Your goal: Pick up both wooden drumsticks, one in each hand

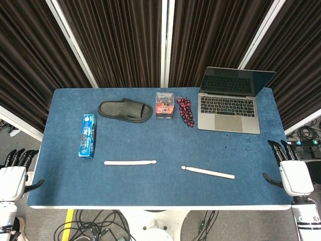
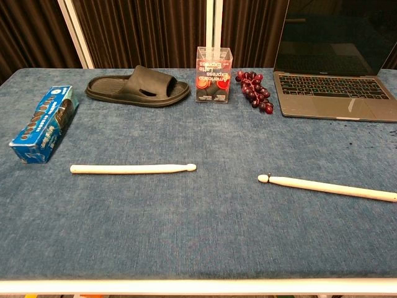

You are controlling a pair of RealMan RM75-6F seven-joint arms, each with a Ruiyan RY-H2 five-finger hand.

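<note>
While both sticks lie flat on the blue worktop [image 1: 160, 188], neither hand is touching anything. The left hand [image 1: 14, 175] hangs just off the worktop's left edge, fingers apart and pointing away from the robot, holding nothing. The right hand [image 1: 291, 173] mirrors it off the right edge, fingers likewise spread and empty. Only the head view shows them; the chest view catches neither.

The left drumstick [image 1: 130, 162] sits inboard of the left hand, well apart from it, lying crosswise with its tip toward the middle of the worktop. The right drumstick [image 1: 208, 172] lies nearer the right hand, slightly slanted, its tip toward the centre and its butt end pointing at that hand. The two tips face each other across a gap.

Beyond the left hand, further onto the worktop, a blue packet [image 1: 88, 136] lies lengthwise. Further back, a black slipper [image 1: 125, 110] rests near the far edge, and beside it stands a clear box [image 1: 164, 105] with red print. Just next to the box lies a bunch of dark grapes [image 1: 186, 111]. Ahead of the right hand, at the far corner, an open laptop [image 1: 229, 107] sits with its screen dark.
</note>
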